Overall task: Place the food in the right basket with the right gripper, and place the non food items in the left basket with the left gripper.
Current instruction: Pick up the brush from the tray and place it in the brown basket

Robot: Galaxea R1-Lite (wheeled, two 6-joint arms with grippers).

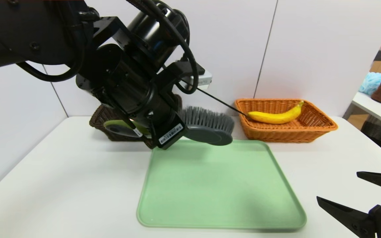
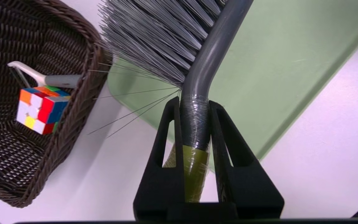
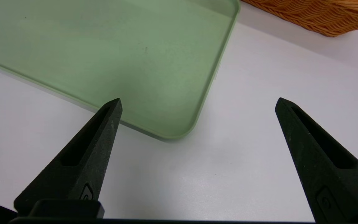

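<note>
Dark brown wicker is forming the left basket [image 2: 93, 62], already holding the cube [image 2: 39, 109] and peeler [image 2: 62, 81]; beside it, above the tray [image 1: 220, 185], my left gripper [image 2: 195, 104] is clenching the brush [image 1: 207, 127], seemingly needing a swing left, then release. Right gripper [image 3: 199, 104] is idling spread wide, near the tray's near right corner.

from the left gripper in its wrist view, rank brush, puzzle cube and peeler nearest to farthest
1. Brush: nearest, clamped in the left gripper.
2. Puzzle cube and peeler: both farther, in the dark brown basket; they lie side by side, too close to call between them.
</note>
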